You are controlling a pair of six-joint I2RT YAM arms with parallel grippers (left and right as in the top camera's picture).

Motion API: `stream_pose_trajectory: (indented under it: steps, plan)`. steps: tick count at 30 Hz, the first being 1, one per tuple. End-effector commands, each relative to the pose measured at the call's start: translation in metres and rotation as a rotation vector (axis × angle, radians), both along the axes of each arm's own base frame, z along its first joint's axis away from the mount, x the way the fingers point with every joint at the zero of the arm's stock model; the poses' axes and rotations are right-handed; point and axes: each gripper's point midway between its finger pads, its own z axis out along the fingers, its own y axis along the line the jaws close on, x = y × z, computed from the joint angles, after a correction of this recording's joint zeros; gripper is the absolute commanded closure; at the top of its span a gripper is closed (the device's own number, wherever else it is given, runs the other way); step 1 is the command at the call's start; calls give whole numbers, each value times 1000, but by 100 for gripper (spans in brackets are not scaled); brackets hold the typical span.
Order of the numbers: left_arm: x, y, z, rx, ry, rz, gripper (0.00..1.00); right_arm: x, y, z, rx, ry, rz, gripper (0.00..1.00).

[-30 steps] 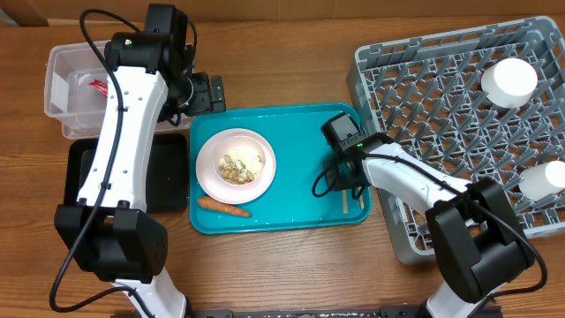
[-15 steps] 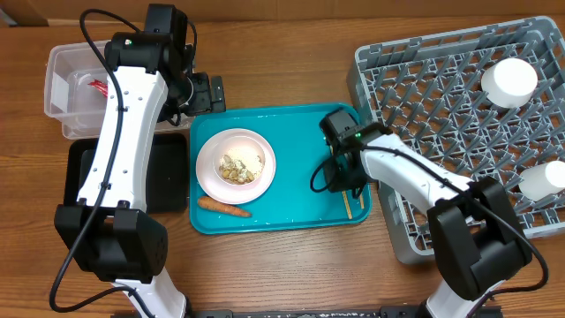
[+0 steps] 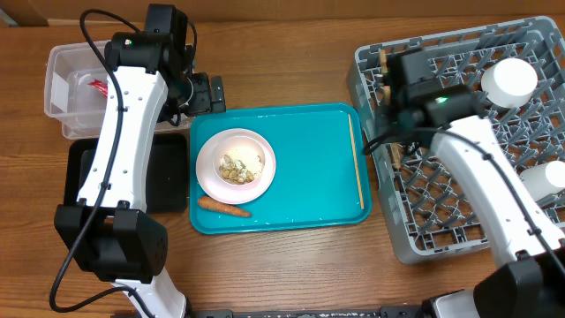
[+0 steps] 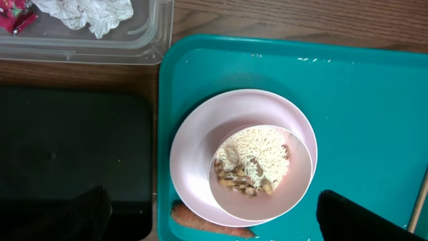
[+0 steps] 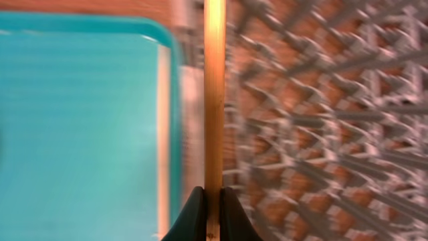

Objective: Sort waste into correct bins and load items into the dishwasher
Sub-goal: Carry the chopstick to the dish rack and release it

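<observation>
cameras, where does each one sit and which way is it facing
overhead: above the table, facing straight down; left arm, right arm, teal tray, rack.
left wrist: faces down at the rice bowl; open dark fingers at bottom corners.
right wrist: looks along a chopstick pinched in its fingers, over the rack.
shared: overhead and left wrist both see the bowl.

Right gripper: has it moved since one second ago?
Yes. The right gripper, shut on a chopstick, has gone from over the teal tray's right edge to over the dish rack's left side.
</observation>
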Motion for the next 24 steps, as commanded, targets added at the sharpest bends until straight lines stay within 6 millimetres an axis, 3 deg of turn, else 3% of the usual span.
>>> stream_pose_trajectory:
  steps: [1, 4, 9, 15, 16, 18, 21, 24]
  plan:
    - [3, -5, 3, -13, -12, -7, 0, -10, -17, -23, -16, 87, 80, 96]
    - [3, -5, 3, -13, -12, -7, 0, -25, -12, -41, 64, 157, 159, 96]
    - [3, -5, 3, -13, -12, -7, 0, -46, -17, -68, 48, 233, 203, 96]
    - [4, -5, 3, -13, -13, -7, 0, -62, -19, -86, 46, 288, 193, 95]
    - [4, -5, 3, -13, -14, -7, 0, -61, -21, -86, 43, 286, 161, 88]
    - [4, -5, 3, -13, -14, -7, 0, -60, -22, -84, 43, 282, 120, 64]
    - [4, -5, 3, -13, -14, -7, 0, -55, -22, -72, 47, 263, 113, 55]
    - [4, -5, 3, -13, -15, -7, 0, -39, -19, -46, 55, 196, 103, 52]
